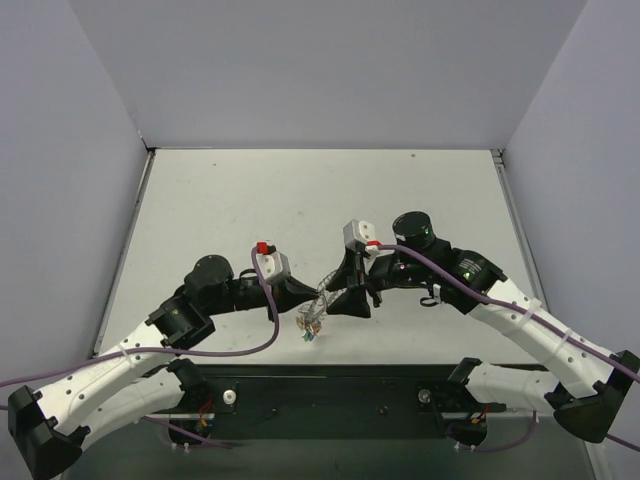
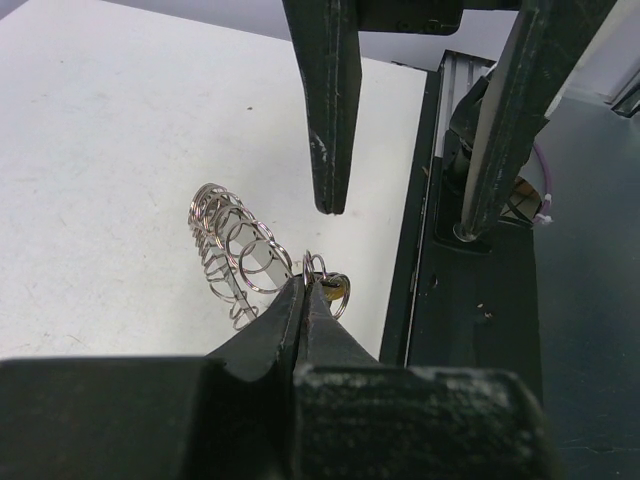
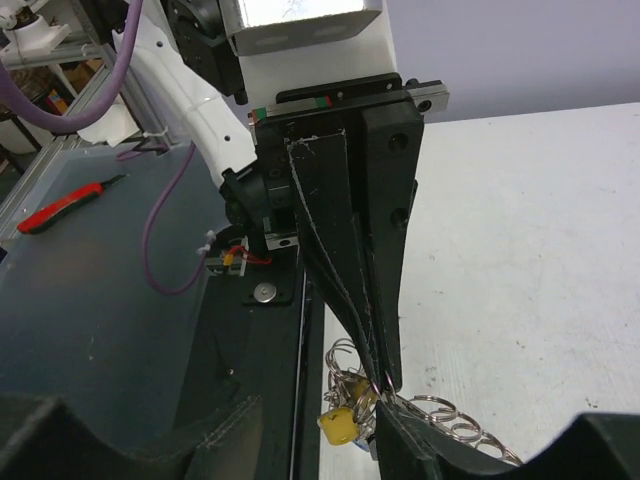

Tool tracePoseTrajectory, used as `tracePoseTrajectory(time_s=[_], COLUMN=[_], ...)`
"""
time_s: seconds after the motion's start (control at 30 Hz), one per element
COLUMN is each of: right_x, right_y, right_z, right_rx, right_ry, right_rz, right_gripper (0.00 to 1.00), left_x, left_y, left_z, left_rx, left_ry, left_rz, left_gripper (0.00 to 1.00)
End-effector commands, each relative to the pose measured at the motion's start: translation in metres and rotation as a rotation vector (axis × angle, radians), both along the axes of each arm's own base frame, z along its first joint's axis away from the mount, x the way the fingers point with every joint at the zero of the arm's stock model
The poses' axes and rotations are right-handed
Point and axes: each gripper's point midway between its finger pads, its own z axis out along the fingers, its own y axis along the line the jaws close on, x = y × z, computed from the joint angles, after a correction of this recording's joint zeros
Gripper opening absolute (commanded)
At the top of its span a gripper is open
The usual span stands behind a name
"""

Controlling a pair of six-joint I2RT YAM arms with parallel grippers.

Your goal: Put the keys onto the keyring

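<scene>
Purple cables (image 3: 124, 50) drape over both arms, and one red-handled tool (image 3: 60, 205) lies off the desk at the left of the right wrist view. The two arms meet at the centre of the overhead view around one keyring (image 2: 232, 250), its coils fanned out at centre left of the left wrist view. The left fingers (image 2: 290, 325) are pressed together on its end coil. The right fingers (image 2: 325, 120) stand spread apart above it, holding nothing. One yellow-headed key (image 3: 340, 427) hangs at lower centre of the right wrist view; the other keys cannot be counted. A black base rail (image 1: 330, 400) borders the desk (image 1: 300, 190) just below the cluster, and white surface stretches upward to grey walls (image 1: 320, 70) on three sides
</scene>
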Motion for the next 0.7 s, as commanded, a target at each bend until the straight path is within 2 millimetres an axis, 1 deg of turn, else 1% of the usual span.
tracePoseTrajectory(time_s=[0.0, 0.03, 0.07, 0.17, 0.3, 0.47, 0.67], right_x=[-0.007, -0.008, -0.008, -0.009, -0.001, 0.008, 0.018], right_y=[0.003, 0.003, 0.004, 0.006, 0.007, 0.009, 0.009], right_z=[0.011, 0.011, 0.011, 0.01, 0.006, 0.007, 0.001], right_rx=[0.063, 0.068, 0.073, 0.077, 0.07, 0.077, 0.056], right_ry=[-0.066, -0.068, -0.071, -0.071, -0.079, -0.107, -0.126], right_rz=[0.087, 0.094, 0.101, 0.107, 0.072, 0.031, -0.012], right_gripper=[0.45, 0.44, 0.39, 0.32, 0.29, 0.28, 0.31], left_x=[-0.006, -0.005, -0.006, -0.006, -0.006, -0.006, -0.006], left_y=[-0.005, -0.006, -0.006, -0.006, -0.006, -0.008, -0.008], left_z=[0.042, 0.042, 0.042, 0.044, 0.044, 0.044, 0.044], left_rx=[-0.119, -0.119, -0.119, -0.125, -0.124, -0.123, -0.122], left_ry=[-0.091, -0.091, -0.09, -0.088, -0.086, -0.08, -0.079], left_rz=[-0.046, -0.045, -0.046, -0.048, -0.048, -0.055, -0.055], left_gripper=[0.0, 0.0, 0.0, 0.0, 0.0, 0.0, 0.0])
